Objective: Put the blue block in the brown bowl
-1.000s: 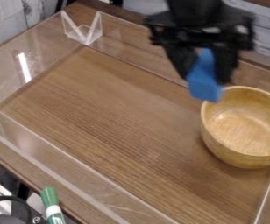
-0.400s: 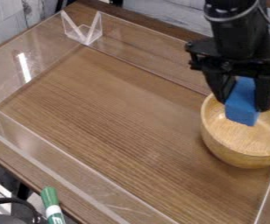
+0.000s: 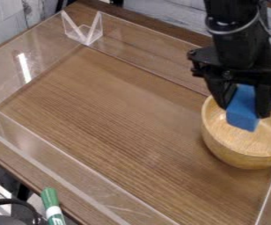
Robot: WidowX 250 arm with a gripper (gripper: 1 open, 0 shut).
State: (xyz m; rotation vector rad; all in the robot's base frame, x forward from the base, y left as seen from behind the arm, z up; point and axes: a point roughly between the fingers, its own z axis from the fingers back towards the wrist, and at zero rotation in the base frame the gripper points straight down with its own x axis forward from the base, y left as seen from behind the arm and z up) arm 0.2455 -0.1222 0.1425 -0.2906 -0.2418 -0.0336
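While the gripper (image 3: 246,98) is clenching the blue block (image 3: 245,108) over the brown bowl (image 3: 246,150) by the tabletop's (image 3: 103,114) right edge, you're heading into the drop: likely just opening the jaws next.

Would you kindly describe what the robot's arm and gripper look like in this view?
The arm is matte black, a thick rounded column coming down from the top edge. The gripper is black too: a wide crossbar with angular brackets and two flat fingers hanging below. No markings are visible, but a thin grey cable loops around the upper part.
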